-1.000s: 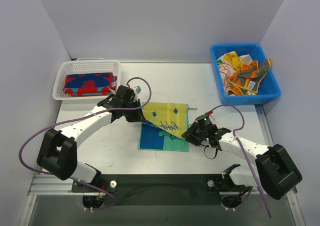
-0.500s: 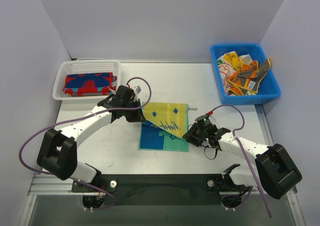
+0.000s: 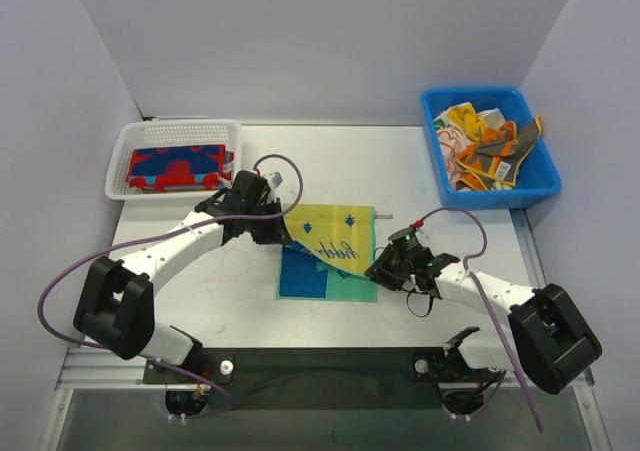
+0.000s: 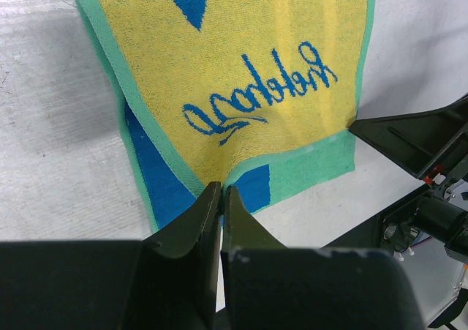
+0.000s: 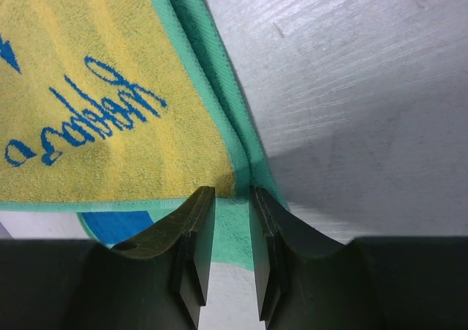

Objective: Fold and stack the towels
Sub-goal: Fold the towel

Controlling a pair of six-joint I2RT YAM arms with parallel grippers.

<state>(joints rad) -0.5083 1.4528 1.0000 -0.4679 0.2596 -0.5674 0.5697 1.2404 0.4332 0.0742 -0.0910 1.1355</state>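
One towel [image 3: 335, 233] between left pincer [image 4: 221, 189], right pincer [image 5: 225, 192]

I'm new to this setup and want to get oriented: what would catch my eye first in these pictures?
A yellow towel with blue lettering lies half folded mid-table, the left gripper pinching its left side and the right gripper at its right side. A folded red-and-blue towel sits in the white basket far left; crumpled towels fill the blue bin far right.
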